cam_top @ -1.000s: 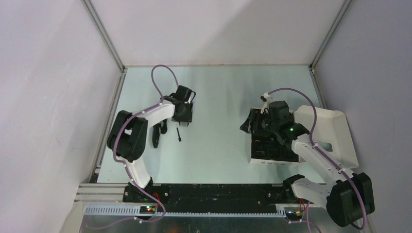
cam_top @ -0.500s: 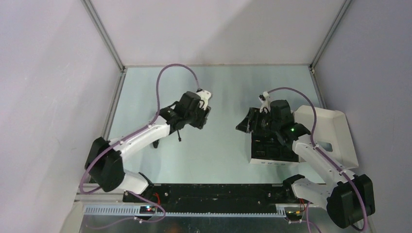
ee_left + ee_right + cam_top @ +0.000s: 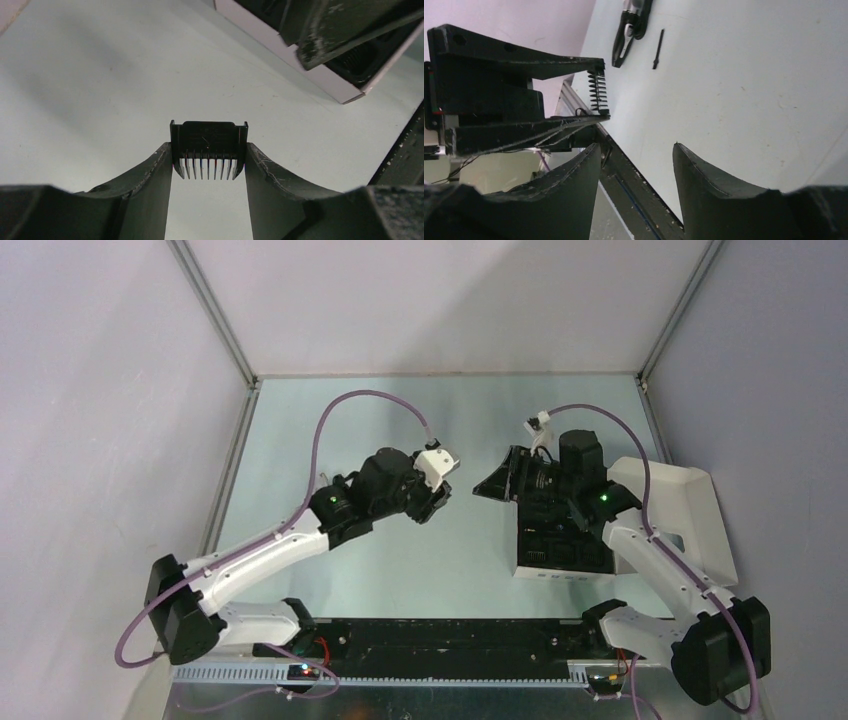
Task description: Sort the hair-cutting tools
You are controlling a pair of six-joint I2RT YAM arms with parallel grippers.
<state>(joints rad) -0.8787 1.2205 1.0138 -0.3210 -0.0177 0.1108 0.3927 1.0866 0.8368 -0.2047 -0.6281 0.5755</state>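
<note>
My left gripper (image 3: 209, 156) is closed to about half open on a small black comb attachment (image 3: 209, 145). Its two flat sides are pinched between my fingers (image 3: 159, 167), the teeth point toward the bottom of the left wrist frame, and the piece is held off the table (image 3: 300, 430). In the top view this hand sits at the centre of the frame. My right gripper (image 3: 495, 482) faces it from just to the right, near but apart, with a strip of bare surface between them. My right jaws stand wide apart and hold nothing. Behind that hand, at the right of the top view, lies the white box (image 3: 556, 573), with its lid (image 3: 690, 510) folded out toward the table's right edge. One corner of the box reaches into the upper right of the left wrist frame. The clipper body (image 3: 631, 22) and the thin brush (image 3: 657, 48) lie side by side, not touching, at the top of the right wrist frame, with bare table below and to the right of them. The upper and left parts of the top view give me room to move.
</note>
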